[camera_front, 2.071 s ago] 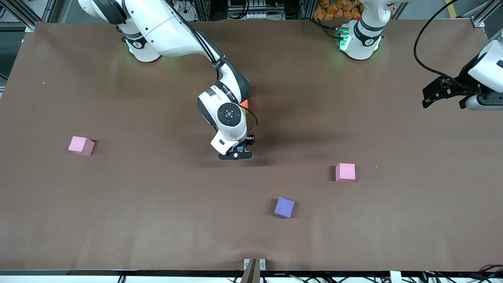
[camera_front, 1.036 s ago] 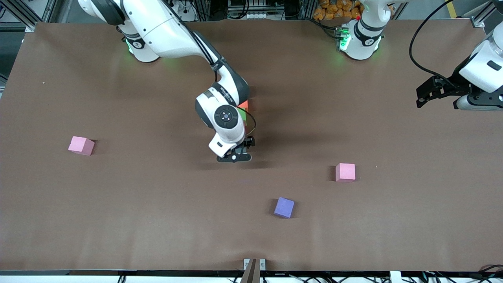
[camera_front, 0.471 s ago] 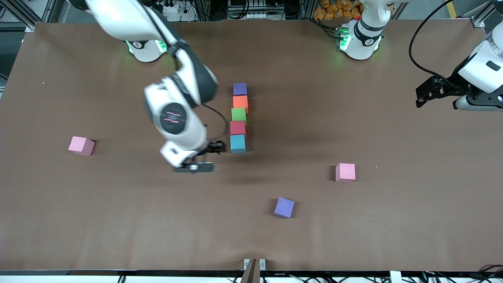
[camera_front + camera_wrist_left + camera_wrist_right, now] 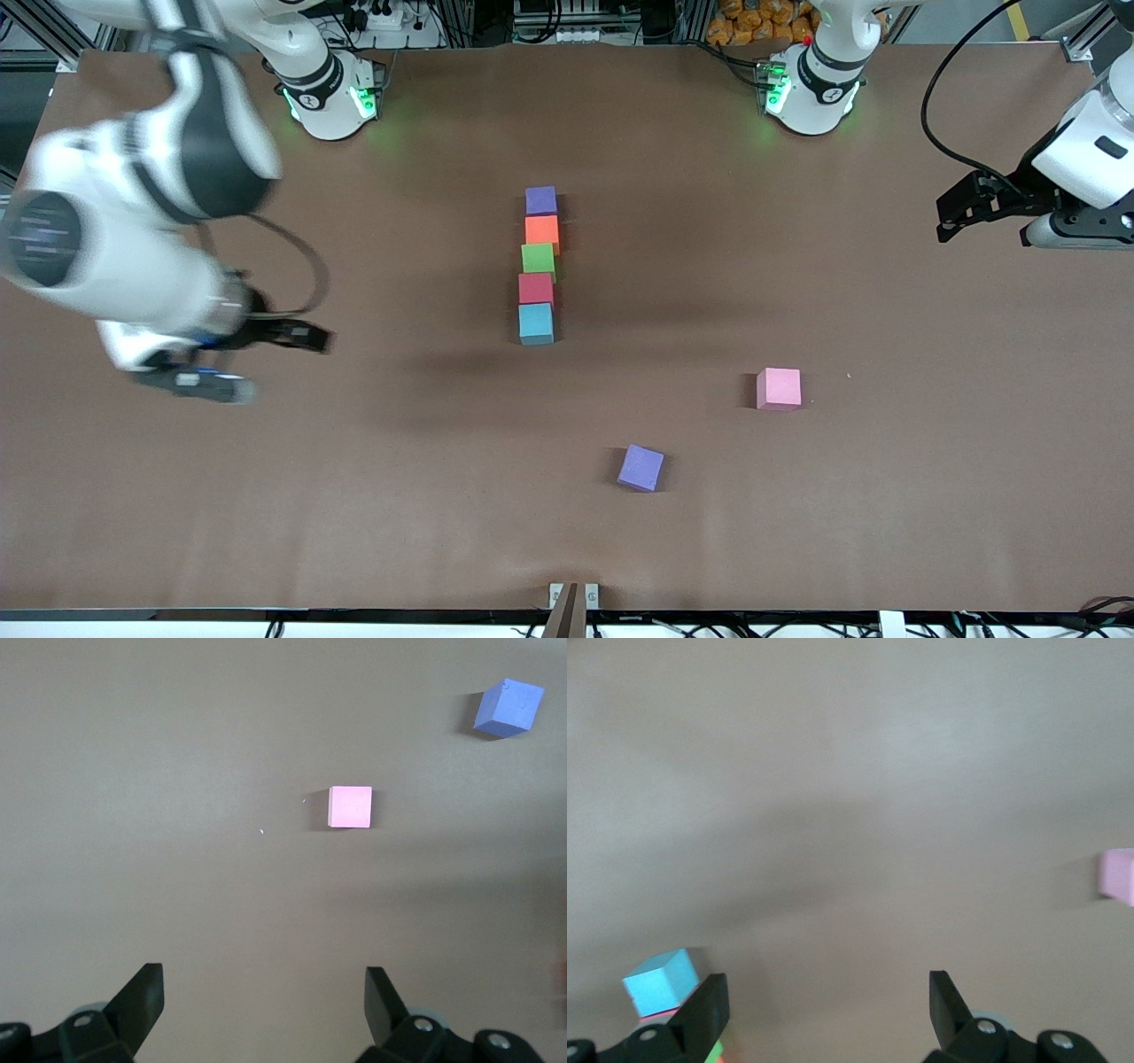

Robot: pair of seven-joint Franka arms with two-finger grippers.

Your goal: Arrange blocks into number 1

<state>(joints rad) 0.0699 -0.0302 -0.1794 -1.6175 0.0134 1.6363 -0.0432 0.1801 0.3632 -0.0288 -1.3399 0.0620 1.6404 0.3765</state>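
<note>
Five blocks form a straight column mid-table: purple [image 4: 541, 200], orange [image 4: 542, 230], green [image 4: 538, 259], red [image 4: 536, 289] and light blue [image 4: 536, 322], the light blue one nearest the front camera. A loose pink block [image 4: 779, 388] [image 4: 350, 806] and a loose purple block [image 4: 640, 467] [image 4: 508, 709] lie nearer the camera. My right gripper [image 4: 257, 361] [image 4: 824, 1010] is open and empty over the right arm's end of the table. In its wrist view the light blue block [image 4: 660, 981] shows beside one finger and a pink block [image 4: 1118, 875] at the edge. My left gripper [image 4: 955, 213] [image 4: 264, 992] waits, open and empty.
The brown table cover [image 4: 886, 496] is bare around the loose blocks. The right arm's blurred wrist [image 4: 106, 257] hangs over the table's end, where it hides the surface beneath. Both arm bases [image 4: 323, 97] [image 4: 811, 89] stand at the table's back edge.
My right gripper has left the column and swung toward the right arm's end, uncovering the five stacked-in-line blocks and covering the pink block that lay there. The left gripper has barely shifted.
</note>
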